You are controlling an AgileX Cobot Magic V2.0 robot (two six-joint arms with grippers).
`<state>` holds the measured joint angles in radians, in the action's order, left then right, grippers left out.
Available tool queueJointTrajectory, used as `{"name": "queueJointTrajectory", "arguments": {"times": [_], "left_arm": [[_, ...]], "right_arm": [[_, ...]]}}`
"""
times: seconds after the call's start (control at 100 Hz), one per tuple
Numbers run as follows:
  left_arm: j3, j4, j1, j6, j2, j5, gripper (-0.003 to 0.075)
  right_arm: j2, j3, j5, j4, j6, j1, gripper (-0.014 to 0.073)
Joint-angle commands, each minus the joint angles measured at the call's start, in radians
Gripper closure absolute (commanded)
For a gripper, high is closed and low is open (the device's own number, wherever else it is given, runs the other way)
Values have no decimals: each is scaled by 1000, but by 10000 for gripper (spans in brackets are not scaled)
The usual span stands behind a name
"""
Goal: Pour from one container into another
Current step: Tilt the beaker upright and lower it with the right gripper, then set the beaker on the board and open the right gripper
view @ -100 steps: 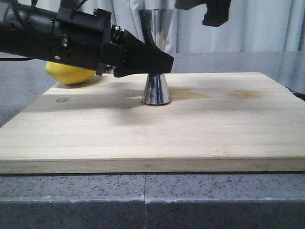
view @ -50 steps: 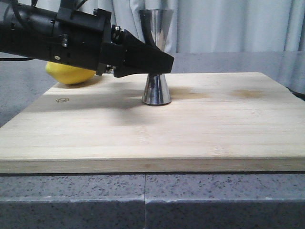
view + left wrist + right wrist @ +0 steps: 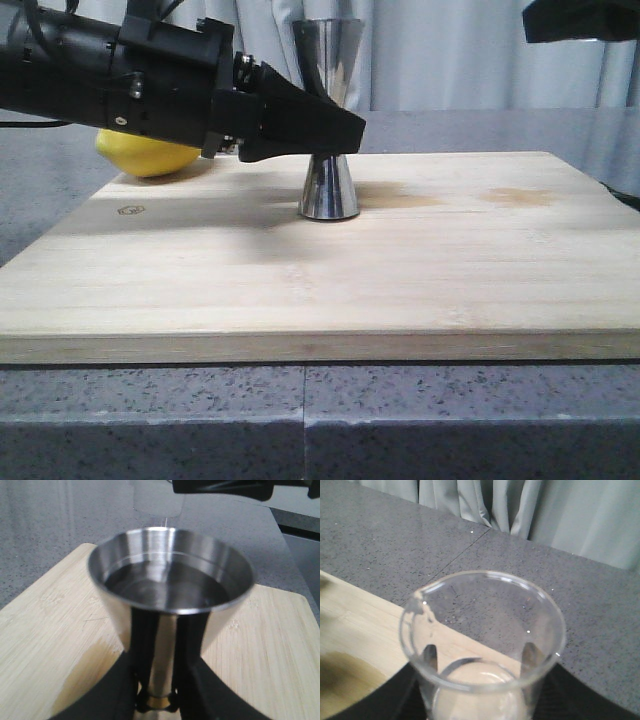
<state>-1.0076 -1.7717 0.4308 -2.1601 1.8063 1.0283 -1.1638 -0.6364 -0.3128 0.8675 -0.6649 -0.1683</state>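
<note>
1. We see a wooden board [image 3: 420, 260] on a grey stone counter [image 3: 300, 420], curtains [image 3: 470, 50] behind, and a lemon [image 3: 150, 155].
2. Left gripper [image 3: 335, 130] is clamped on the jigger [image 3: 328, 190] standing on the board; right gripper [image 3: 477, 700] grips the beaker [image 3: 482, 645].
3. The right arm, absent in the previous picture, is now top right.

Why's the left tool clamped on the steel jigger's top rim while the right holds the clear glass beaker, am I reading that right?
Not quite. The left tool grips the shiny steel hourglass jigger at its narrow gold-banded waist, not the top rim; the left wrist view shows it. The right tool does hold the clear glass beaker.
</note>
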Motion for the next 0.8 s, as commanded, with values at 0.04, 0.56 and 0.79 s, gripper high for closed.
{"name": "queueJointTrajectory", "arguments": {"times": [0.04, 0.56, 0.79], "left_arm": [[-28, -80, 6, 0, -36, 72, 606], [-28, -80, 6, 0, -36, 72, 606], [-28, -80, 6, 0, -36, 72, 606]], "right_arm": [[25, 48, -233, -23, -2, 67, 327], [-227, 89, -494, -41, 184, 93, 327], [-294, 89, -501, -100, 214, 93, 327]]}}
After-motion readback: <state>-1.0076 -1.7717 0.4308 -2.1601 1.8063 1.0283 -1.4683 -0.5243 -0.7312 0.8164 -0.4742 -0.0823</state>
